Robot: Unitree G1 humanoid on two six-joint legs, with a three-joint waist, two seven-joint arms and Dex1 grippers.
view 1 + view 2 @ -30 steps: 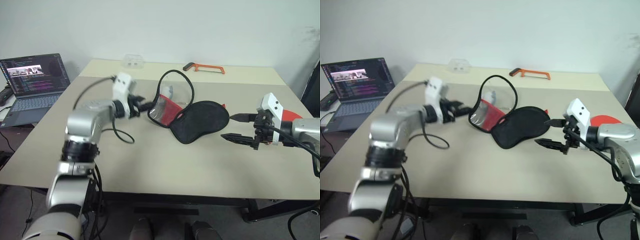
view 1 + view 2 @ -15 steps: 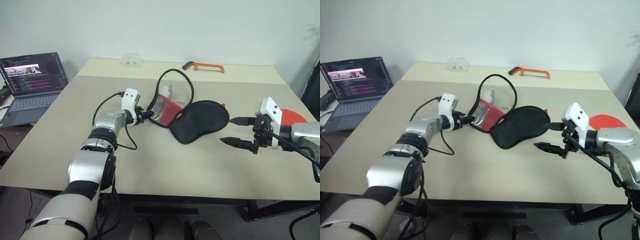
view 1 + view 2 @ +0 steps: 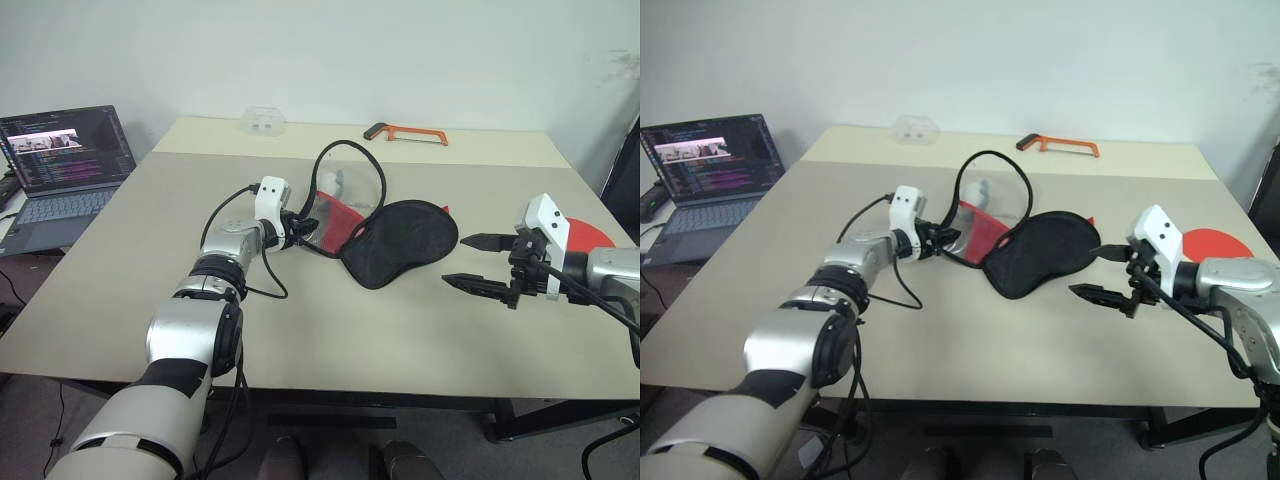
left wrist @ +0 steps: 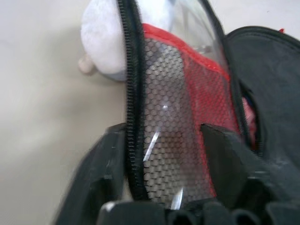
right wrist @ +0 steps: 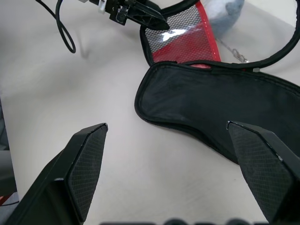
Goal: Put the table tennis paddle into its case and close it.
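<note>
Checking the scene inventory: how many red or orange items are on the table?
3. The case with its red mesh flap lies at table centre, the orange hacksaw near the far edge, and the table tennis paddle at the right edge, partly hidden behind the right arm.

a beige table [image 3: 330, 330] spans the frame. near its centre lies the open case [image 3: 385, 235], black side up, the red mesh flap lifted at its left. a red paddle [image 3: 585, 232] lies at the right edge. an orange-handled saw [image 3: 408, 133] and a clear plastic box [image 3: 263, 120] sit along the top edge.
</note>
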